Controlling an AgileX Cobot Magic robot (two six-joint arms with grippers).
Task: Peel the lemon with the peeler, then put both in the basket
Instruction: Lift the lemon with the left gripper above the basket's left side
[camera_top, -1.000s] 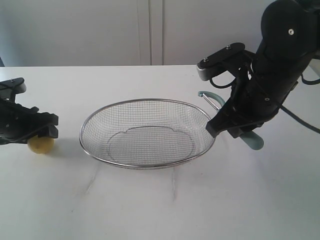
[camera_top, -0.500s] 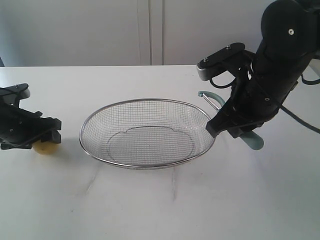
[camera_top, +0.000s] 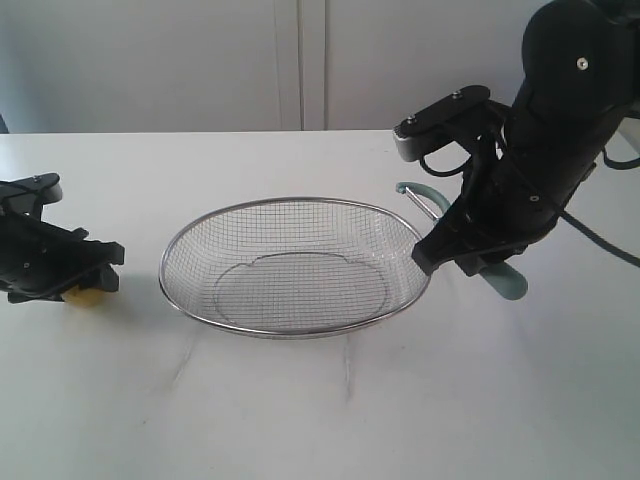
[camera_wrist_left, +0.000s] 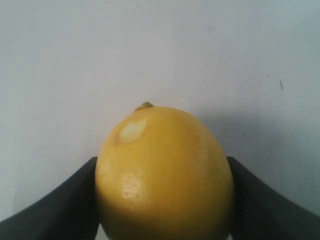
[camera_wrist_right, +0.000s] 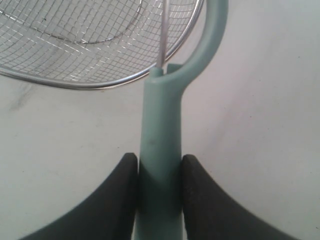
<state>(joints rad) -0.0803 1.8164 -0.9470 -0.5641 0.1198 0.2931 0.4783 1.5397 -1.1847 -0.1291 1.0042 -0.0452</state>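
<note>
— Where's the lemon (camera_wrist_left: 165, 175)?
— On the counter (camera_top: 300, 420), well left of the wire-mesh basket (camera_top: 300, 200). It sits between the left gripper's (camera_top: 95, 272) jaws, and they're squeezing it.
— And the peeler (camera_wrist_right: 160, 115)?
— Just right of the basket, looped head by the rim. The right gripper (camera_wrist_right: 159, 161) has clamped its teal handle.
</note>
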